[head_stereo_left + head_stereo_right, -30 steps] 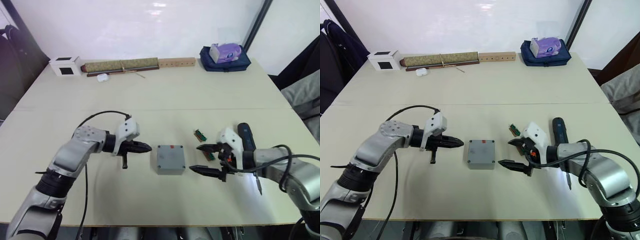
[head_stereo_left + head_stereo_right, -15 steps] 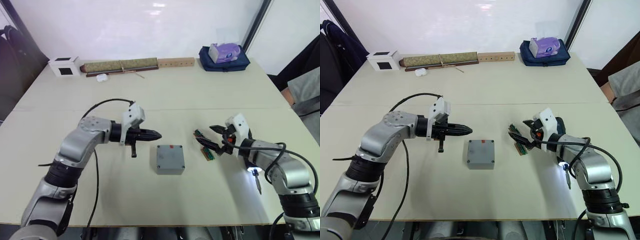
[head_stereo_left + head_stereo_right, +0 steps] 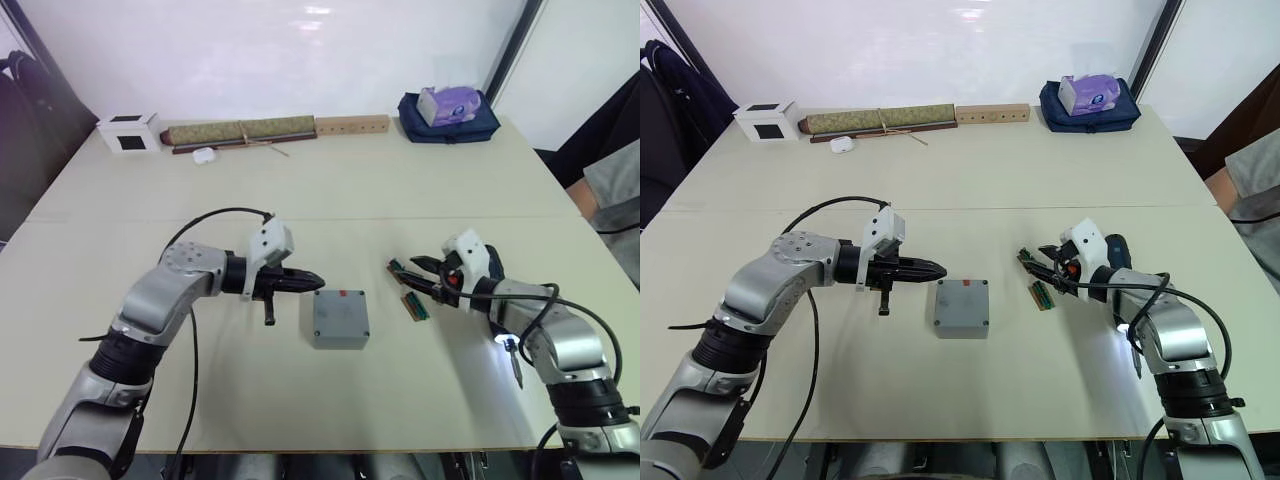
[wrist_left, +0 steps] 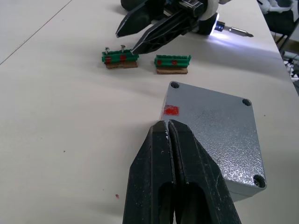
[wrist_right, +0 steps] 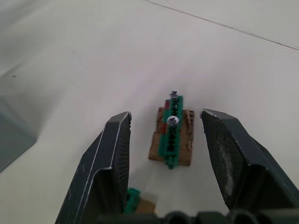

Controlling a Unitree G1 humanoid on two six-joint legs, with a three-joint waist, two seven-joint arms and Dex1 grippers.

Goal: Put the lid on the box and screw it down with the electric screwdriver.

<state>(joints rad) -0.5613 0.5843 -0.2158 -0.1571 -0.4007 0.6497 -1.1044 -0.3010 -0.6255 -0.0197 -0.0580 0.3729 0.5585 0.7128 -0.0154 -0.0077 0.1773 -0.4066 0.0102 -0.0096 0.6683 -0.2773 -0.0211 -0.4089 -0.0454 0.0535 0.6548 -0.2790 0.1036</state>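
Left wrist view: we find the lid (image 4: 212, 126) already seated on the box (image 3: 340, 332) mid-tabletop, corner holes apparently empty. Left pincer (image 4: 167, 128) closed, empty, beside it. Right pincer (image 5: 166, 140) half open around a green screw holder (image 5: 171, 135). Electric screwdriver (image 3: 505, 330) lies unused; screwing remains.

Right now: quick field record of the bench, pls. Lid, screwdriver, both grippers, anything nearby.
lid: seated on the box, red mark near its far edge
electric screwdriver: lying on the table by the right arm, tip light on
left gripper: shut, empty, tips at the lid's edge
right gripper: open, straddling a green screw holder
second green holder: on the table beside the first
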